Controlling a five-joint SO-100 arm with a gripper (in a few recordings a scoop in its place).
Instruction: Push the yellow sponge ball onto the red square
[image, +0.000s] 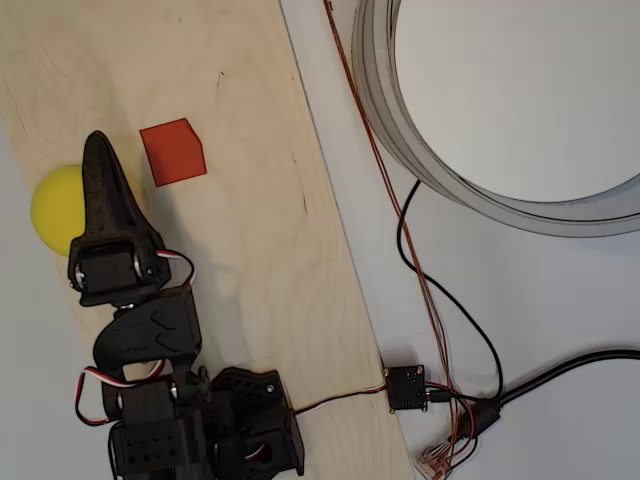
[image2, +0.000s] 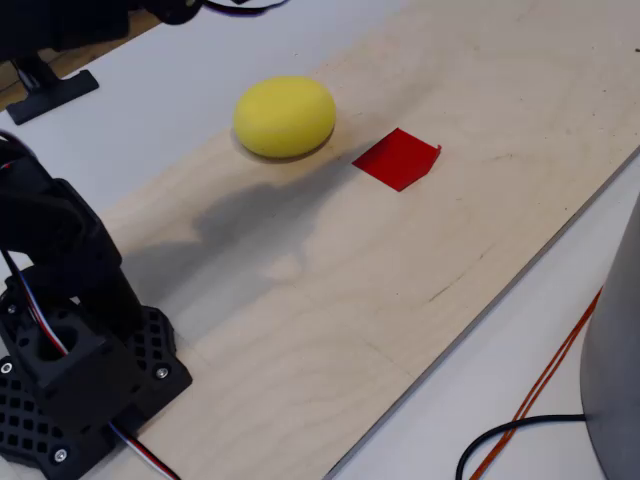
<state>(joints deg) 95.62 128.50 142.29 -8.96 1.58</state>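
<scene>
The yellow sponge ball (image: 52, 208) lies at the left edge of the plywood board, and in the fixed view the ball (image2: 285, 117) rests a short gap to the left of the red square (image2: 398, 158). In the overhead view the red square (image: 173, 152) is flat on the board, up and to the right of the ball. My black gripper (image: 97, 148) points up the picture between the two, its fingers pressed together with nothing in them. It covers the ball's right edge. Whether it touches the ball I cannot tell.
The plywood board (image: 260, 250) ends in a slanted right edge. Beyond it stand a large grey round rim (image: 420, 160), thin copper and black wires (image: 420, 270) and a small black circuit box (image: 405, 388). My arm's base (image2: 70, 370) sits at the board's near corner.
</scene>
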